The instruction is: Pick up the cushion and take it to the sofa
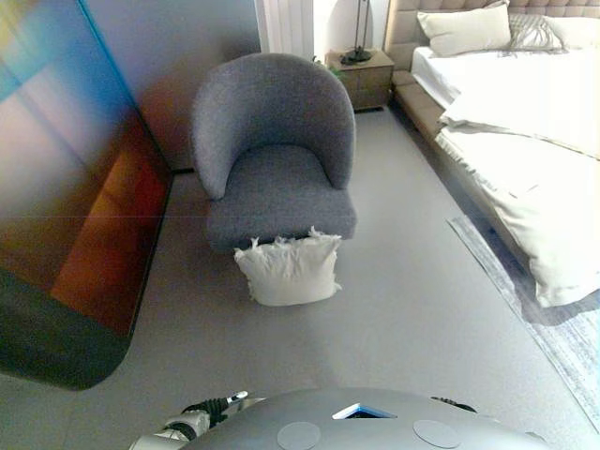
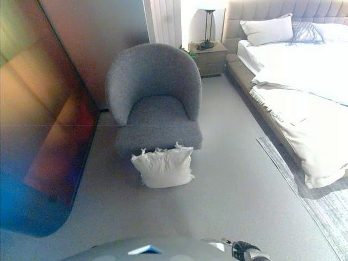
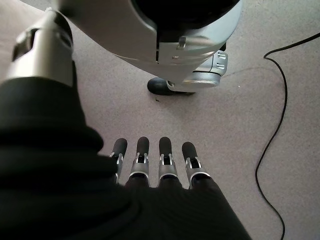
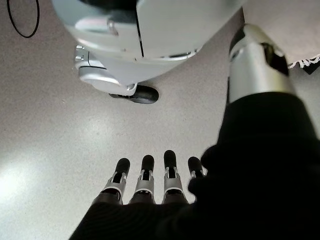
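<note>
A white cushion [image 1: 289, 268] with frayed edges stands on the grey floor, leaning against the front of a grey round-backed armchair [image 1: 274, 150]; it also shows in the right eye view [image 2: 163, 166]. My left hand [image 3: 155, 167] hangs low at my side, fingers straight, holding nothing. My right hand [image 4: 152, 180] hangs at my other side, fingers straight, empty. Both hands are far from the cushion.
A large dark panel [image 1: 66, 187] stands along the left. A bed [image 1: 525, 122] with white bedding and pillows fills the right, a rug [image 1: 553, 319] beside it. A wooden nightstand [image 1: 361, 75] with a lamp stands behind the armchair.
</note>
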{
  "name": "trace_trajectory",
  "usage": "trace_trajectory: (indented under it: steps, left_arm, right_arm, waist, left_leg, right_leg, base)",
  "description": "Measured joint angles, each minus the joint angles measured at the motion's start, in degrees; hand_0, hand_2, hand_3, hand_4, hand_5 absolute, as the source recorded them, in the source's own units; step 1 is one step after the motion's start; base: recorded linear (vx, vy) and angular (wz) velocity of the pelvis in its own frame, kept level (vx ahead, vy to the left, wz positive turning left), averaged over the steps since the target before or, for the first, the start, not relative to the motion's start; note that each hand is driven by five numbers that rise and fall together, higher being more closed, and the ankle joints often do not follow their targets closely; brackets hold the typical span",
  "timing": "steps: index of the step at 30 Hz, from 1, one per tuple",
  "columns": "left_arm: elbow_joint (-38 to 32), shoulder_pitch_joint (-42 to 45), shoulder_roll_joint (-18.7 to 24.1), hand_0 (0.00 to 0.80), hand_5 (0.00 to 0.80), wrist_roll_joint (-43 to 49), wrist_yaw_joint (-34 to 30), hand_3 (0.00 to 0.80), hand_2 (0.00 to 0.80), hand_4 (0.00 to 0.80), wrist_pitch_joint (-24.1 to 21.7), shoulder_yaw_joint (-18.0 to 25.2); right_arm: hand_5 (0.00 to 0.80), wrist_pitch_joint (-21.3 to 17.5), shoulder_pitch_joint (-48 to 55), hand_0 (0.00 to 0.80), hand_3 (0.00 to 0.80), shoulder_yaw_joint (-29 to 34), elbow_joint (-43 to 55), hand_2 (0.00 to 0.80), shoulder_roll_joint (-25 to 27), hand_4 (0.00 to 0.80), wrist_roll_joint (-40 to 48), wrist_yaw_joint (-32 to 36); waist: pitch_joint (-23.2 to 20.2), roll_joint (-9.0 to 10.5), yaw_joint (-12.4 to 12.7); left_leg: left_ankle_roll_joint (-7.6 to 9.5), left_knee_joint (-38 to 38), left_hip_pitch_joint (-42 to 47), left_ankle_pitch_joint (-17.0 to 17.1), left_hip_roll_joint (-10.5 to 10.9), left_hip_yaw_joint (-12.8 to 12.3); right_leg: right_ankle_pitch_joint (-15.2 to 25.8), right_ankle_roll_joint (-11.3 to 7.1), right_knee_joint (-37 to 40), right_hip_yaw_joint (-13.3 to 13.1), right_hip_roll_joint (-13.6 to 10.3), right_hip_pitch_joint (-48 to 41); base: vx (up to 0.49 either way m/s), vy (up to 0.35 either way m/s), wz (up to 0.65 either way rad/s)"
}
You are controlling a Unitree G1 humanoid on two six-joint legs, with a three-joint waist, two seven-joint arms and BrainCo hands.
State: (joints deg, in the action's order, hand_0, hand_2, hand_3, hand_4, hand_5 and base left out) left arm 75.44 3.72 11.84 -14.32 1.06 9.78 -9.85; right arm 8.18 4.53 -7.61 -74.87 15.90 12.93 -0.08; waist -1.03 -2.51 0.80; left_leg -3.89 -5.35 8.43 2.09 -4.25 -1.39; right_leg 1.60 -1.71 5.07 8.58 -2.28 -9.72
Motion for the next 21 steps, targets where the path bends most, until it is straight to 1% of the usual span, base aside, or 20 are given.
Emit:
trace_trajectory:
  steps: [5, 21]
  left_arm:
    - [0.02, 0.09, 0.0, 0.0, 0.0, -0.36, 0.11, 0.0, 0.0, 0.0, -0.58, -0.03]
    - [0.02, 0.1, 0.03, 0.0, 0.0, -0.07, 0.02, 0.0, 0.0, 0.0, -0.48, -0.04]
  right_arm:
    - [0.0, 0.0, 0.01, 0.0, 0.0, 0.02, 0.01, 0.0, 0.38, 0.0, -0.05, 0.0]
    - [0.0, -0.03, 0.05, 0.0, 0.0, 0.01, -0.03, 0.0, 0.43, 0.0, -1.01, -0.03]
  waist:
    - [-0.01, 0.01, 0.0]
    - [0.01, 0.0, 0.0]
  left_leg:
    - [0.0, 0.0, 0.01, 0.0, 0.0, 0.0]
    - [-0.01, 0.0, 0.0, 0.0, -0.02, 0.0]
  right_leg:
    - [0.0, 0.0, 0.0, 0.0, 0.0, -0.01]
    - [-0.01, 0.0, 0.0, -0.02, 0.05, 0.01]
  base:
    - [0.0, 0.0, 0.0]
    - [0.004, -0.009, 0.0]
